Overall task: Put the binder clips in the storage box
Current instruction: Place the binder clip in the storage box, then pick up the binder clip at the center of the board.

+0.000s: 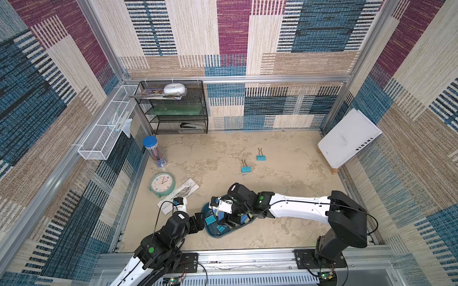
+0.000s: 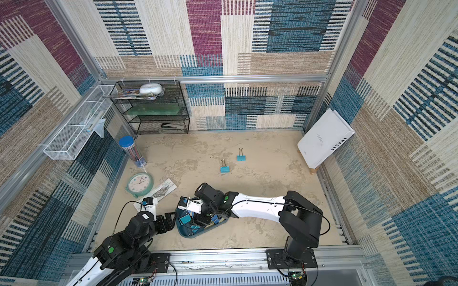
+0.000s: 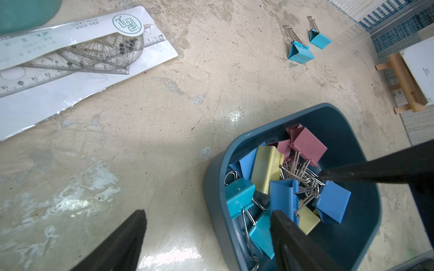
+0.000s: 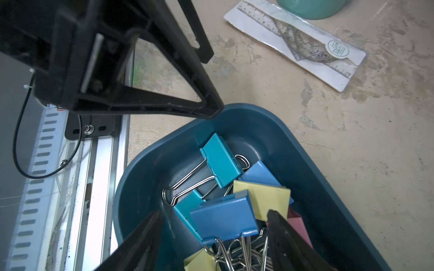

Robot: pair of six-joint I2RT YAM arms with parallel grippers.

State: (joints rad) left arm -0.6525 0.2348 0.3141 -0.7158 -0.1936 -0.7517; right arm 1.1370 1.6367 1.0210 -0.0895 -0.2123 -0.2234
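Weight should be no worry with the clips [image 3: 288, 187]: they look light, stiff and springy. Their smooth painted bodies may skid on the table [image 1: 292, 222] if nudged, and nothing about them seems fragile. Most lie heaped in the box [image 4: 258, 122] at the near middle of the table, with their wire handles tangled. Two are left out, well apart from the box on the far side: the nearer loose clip [image 1: 246, 169] and the farther loose clip [image 1: 261, 157], just right of it. Each lies with its long axis running near to far, teal body toward the robot and paired handles pointing far. The nearer one's handles lean a little left. The body looks the better hold, since it gives flat, firm faces. The thin handles lie low and would likely swivel or slip. The right claw [image 4: 215, 211] hangs over the box with its jaws apart. A blue clip [image 4: 223, 220] lies between them with a gap on either side, so nothing is pinched. The left claw [image 3: 207, 212] is spread wide just outside the box's left wall, gripping nothing.
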